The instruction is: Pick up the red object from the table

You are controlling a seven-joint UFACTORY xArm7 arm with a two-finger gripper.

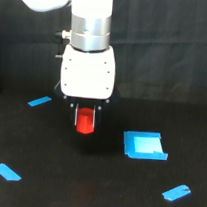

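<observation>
The red object [85,120], a small bright red-orange block, sits between the dark fingers of my gripper [85,118] under the white arm housing. The gripper is shut on it. The block's lower end hangs a little above the black table [48,153], with a dark shadow on the surface beneath it. The fingers cover the block's sides, so its full shape is hidden.
A blue open box-like piece [144,145] lies to the exterior view's right of the gripper. Flat blue strips lie at the back left [39,101], front left [7,172] and front right [176,192]. A black curtain hangs behind.
</observation>
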